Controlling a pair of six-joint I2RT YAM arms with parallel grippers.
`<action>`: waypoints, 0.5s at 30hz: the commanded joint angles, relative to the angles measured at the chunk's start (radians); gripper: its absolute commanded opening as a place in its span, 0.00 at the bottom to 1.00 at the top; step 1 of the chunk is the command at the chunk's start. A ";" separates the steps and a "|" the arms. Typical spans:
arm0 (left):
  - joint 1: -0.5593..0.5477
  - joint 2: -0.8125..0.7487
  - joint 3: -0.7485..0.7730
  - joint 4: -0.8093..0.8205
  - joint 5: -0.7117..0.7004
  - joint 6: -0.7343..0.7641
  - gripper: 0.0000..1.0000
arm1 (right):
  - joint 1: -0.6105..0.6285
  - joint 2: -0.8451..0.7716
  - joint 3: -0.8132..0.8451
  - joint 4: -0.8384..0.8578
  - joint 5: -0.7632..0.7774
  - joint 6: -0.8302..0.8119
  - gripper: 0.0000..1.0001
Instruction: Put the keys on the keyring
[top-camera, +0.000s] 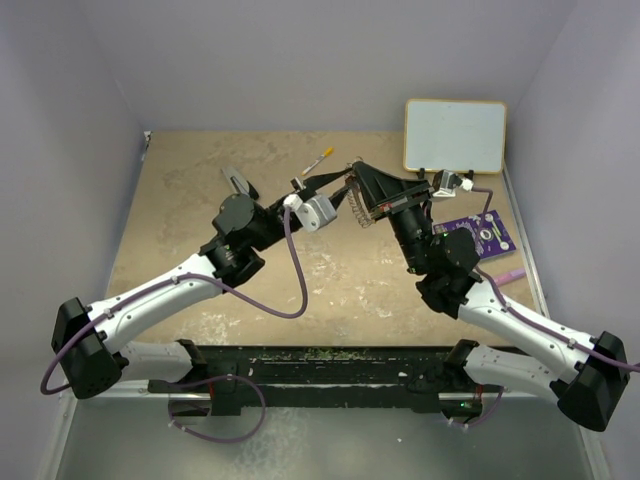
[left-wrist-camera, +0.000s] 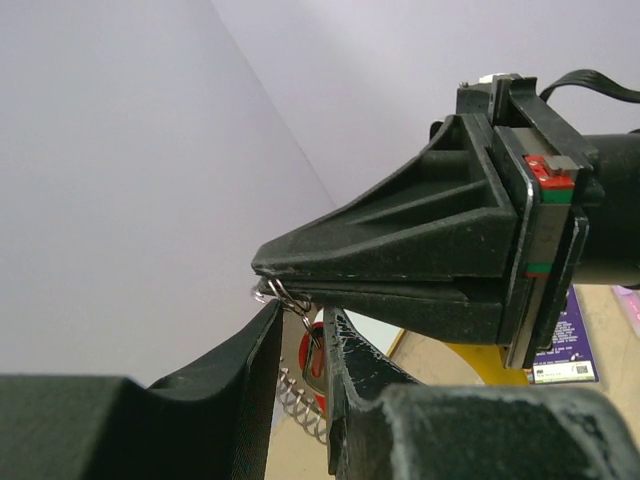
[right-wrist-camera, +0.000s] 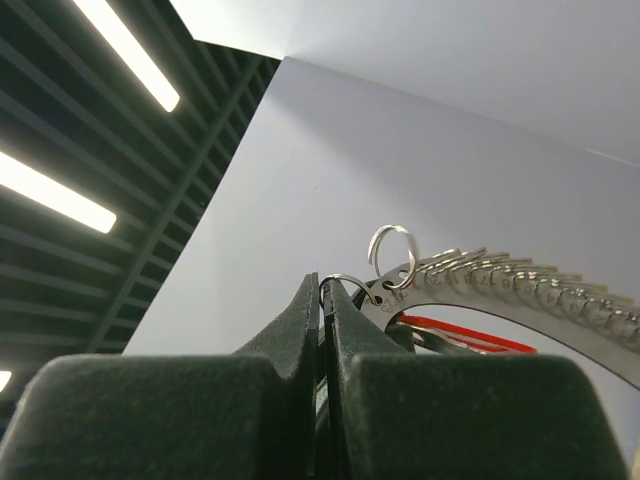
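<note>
Both arms meet above the middle of the table. My right gripper (top-camera: 353, 170) (right-wrist-camera: 326, 285) is shut, pinching a small split ring (right-wrist-camera: 350, 283) that threads a hole in the keyring (right-wrist-camera: 520, 280), a big silver arc strung with small metal pieces (top-camera: 358, 212) (left-wrist-camera: 300, 400). My left gripper (top-camera: 338, 188) (left-wrist-camera: 300, 312) comes in from the left, its jaws narrowly apart around the keys (left-wrist-camera: 313, 350), a thin silver blade with a red tag (left-wrist-camera: 318, 372) (right-wrist-camera: 460, 335). A little wire ring (left-wrist-camera: 285, 295) joins the keys to the tip of the right gripper.
A whiteboard (top-camera: 455, 135) leans at the back right. A yellow-tipped marker (top-camera: 318, 160) lies behind the grippers, and a grey-black tool (top-camera: 238, 183) is at the left. A purple card (top-camera: 482, 232) and a pink pen (top-camera: 505, 274) lie by the right arm. Walls close in three sides.
</note>
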 joint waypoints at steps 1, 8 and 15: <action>-0.007 -0.006 0.058 0.062 -0.024 -0.034 0.26 | 0.003 -0.013 0.050 0.073 -0.021 -0.010 0.00; -0.007 -0.011 0.047 0.062 -0.030 -0.048 0.26 | 0.002 -0.015 0.034 0.089 -0.020 0.000 0.00; -0.007 -0.006 0.046 0.069 -0.056 -0.061 0.13 | 0.002 -0.024 0.024 0.092 -0.022 0.002 0.00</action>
